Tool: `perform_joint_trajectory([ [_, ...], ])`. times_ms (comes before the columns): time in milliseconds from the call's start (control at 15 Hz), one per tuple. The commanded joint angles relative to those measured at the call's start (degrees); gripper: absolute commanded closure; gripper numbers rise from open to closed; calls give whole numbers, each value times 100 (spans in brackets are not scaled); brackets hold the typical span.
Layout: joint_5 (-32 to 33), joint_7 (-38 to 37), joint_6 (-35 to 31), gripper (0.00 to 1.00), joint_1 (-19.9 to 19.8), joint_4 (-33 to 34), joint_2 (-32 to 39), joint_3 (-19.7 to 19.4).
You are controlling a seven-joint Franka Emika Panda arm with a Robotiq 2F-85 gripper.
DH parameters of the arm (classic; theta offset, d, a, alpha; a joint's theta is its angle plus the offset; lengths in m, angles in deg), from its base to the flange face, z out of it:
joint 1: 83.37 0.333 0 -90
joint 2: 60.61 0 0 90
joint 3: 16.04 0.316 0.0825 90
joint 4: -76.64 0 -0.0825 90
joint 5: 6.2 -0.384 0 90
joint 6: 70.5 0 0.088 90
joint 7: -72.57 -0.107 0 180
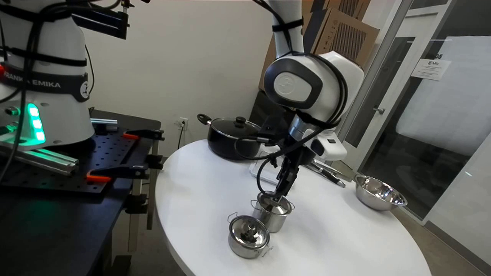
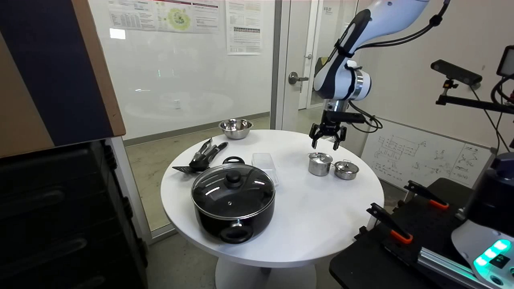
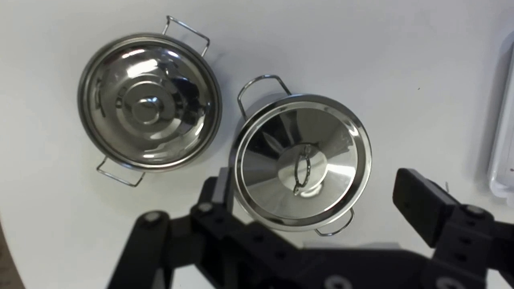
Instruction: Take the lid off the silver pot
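Currently the lid (image 3: 290, 170) sits on the silver pot (image 2: 320, 167), its thin wire loop (image 3: 308, 170) near the middle; whether that loop stands up or lies flat is hard to tell. Above it hangs the gripper (image 2: 325, 146), its fingers (image 3: 419, 205) spread wide and holding nothing. The loop looks slim and slick, so a grip taken too high could slide off and drop the lid askew. If the gripper comes down off centre, a finger might strike the lid's edge and tip the pot, or snag a side handle (image 3: 263, 76) and hoist the whole pot. The other pot (image 2: 346, 171) stands just beside, so a wide-spread finger could knock it on the way down. Farther out on the table (image 2: 305, 218), the plastic box (image 2: 263, 161) seems too far off to be hit.
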Motion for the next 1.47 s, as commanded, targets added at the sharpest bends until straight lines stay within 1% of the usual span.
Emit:
perform_joint_trajectory([
  [0,-249,-214,-169,0,-14,162,174,79],
  [267,-357,-378,-216,0,-9,254,261,86],
  [733,-339,-605,-282,1,43,264,397,51],
  [1067,-351,-697,-279,7,45,270,465,48],
  [1133,-369,-709,-274,18,29,279,469,55],
  [1200,-378,-728,-272,32,24,283,470,57],
  [1267,-390,-740,-269,32,15,287,467,64],
  [1400,-410,-753,-278,46,10,291,465,69],
])
